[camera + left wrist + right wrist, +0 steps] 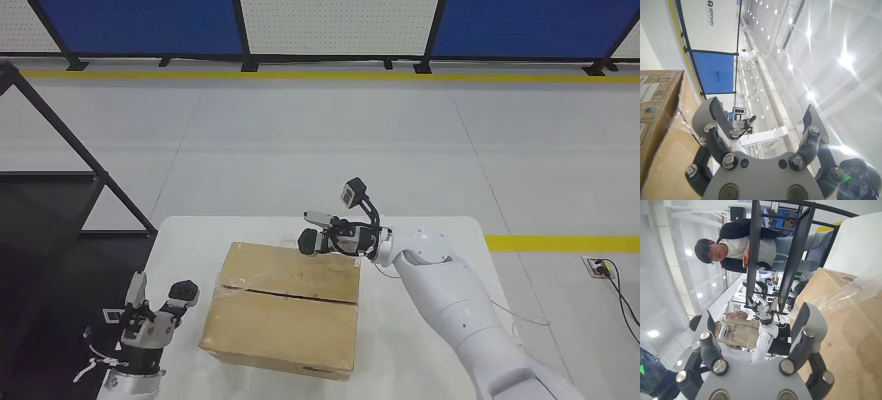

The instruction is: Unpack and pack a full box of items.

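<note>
A closed brown cardboard box (285, 310) lies in the middle of the white table (185, 240), its top flaps meeting in a seam with loose clear tape (848, 292). My right gripper (308, 229) hovers open at the box's far edge, just above the top; in its wrist view the gripper (755, 323) holds nothing and the box (848, 332) lies beside one finger. My left gripper (160, 292) stands open left of the box near the table's front corner, pointing upward. The left wrist view has the empty gripper (762, 115) beside the box's labelled side (662, 106).
A black metal frame (60, 150) stands off the table's left side. Blue and white partition panels (330, 25) line the far floor behind a yellow line. Bare table surface lies right of the box, under my right arm (450, 300).
</note>
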You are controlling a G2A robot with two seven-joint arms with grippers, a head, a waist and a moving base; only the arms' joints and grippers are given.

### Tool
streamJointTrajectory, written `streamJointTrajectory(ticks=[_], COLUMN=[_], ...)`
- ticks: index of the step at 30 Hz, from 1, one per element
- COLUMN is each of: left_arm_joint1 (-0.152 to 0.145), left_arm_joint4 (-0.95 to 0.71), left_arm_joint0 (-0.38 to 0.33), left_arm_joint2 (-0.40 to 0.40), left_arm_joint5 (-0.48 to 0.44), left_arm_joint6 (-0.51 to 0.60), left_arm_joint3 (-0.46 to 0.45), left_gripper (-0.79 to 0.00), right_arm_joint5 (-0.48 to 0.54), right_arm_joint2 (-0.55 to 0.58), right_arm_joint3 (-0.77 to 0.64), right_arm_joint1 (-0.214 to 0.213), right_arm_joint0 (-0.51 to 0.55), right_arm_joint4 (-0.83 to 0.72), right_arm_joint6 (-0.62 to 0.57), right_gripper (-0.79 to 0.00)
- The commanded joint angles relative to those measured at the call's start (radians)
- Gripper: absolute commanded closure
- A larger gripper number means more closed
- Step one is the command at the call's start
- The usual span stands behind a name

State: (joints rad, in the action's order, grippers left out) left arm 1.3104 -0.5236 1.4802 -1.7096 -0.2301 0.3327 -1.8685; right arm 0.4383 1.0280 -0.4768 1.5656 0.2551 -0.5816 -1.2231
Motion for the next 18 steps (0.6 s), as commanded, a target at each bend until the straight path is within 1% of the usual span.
streamJointTrajectory(ticks=[1, 3, 5, 9, 14, 18], left_arm_joint1=[-0.007, -0.014, -0.025, -0.044, -0.068, -0.086], left_arm_joint4=[0.039, 0.064, 0.097, 0.139, 0.209, 0.297], left_arm_joint0=[-0.041, -0.089, -0.135, -0.225, -0.333, -0.421], left_arm_joint2=[0.004, 0.003, 0.0, -0.017, -0.029, -0.002], left_arm_joint5=[0.089, 0.172, 0.272, 0.411, 0.517, 0.554], left_arm_joint6=[0.043, 0.087, 0.159, 0.286, 0.405, 0.501], left_arm_joint3=[0.012, 0.025, 0.037, 0.064, 0.113, 0.172], left_gripper=[-0.785, -0.785, -0.785, -0.785, -0.785, -0.785], right_arm_joint5=[0.011, 0.026, 0.036, 0.041, 0.032, 0.005], right_arm_joint2=[0.019, 0.043, 0.067, 0.115, 0.174, 0.211], right_arm_joint3=[-0.035, -0.077, -0.126, -0.241, -0.403, -0.515], right_arm_joint1=[-0.012, -0.028, -0.043, -0.075, -0.11, -0.131], right_arm_joint0=[0.025, 0.054, 0.085, 0.155, 0.251, 0.319], right_arm_joint4=[-0.004, -0.01, -0.011, -0.001, 0.024, 0.053], right_arm_joint6=[-0.017, -0.049, -0.082, -0.118, -0.125, -0.105], right_gripper=[-0.785, -0.785, -0.785, -0.785, -0.785, -0.785])
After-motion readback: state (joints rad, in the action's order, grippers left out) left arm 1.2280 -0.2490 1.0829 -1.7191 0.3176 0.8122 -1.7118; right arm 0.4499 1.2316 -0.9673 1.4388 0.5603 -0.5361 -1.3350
